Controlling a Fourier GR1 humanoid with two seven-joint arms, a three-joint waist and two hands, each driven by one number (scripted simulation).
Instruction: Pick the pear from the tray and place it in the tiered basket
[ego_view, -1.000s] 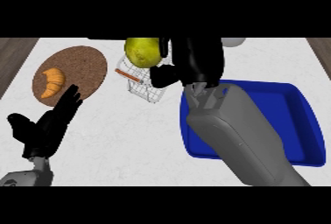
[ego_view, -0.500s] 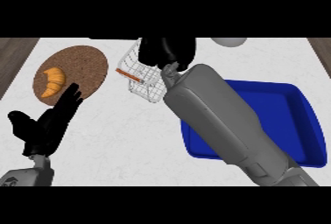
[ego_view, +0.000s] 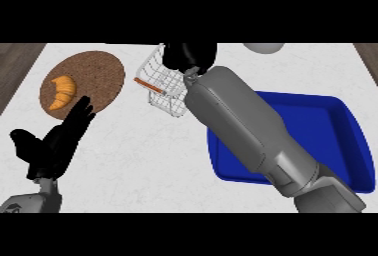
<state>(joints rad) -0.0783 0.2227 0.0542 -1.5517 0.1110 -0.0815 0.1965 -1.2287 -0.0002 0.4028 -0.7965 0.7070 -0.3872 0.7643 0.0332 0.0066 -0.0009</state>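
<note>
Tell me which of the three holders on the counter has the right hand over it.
The white wire tiered basket: the right hand is above it. The blue tray lies under the forearm only; the brown round mat holds a croissant.

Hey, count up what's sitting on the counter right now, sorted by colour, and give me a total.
Blue: 1, the tray
Brown: 1, the round mat
Golden: 1, the croissant
White: 1, the wire basket
Grey: 1, the round object at the top edge
Total: 5
</note>
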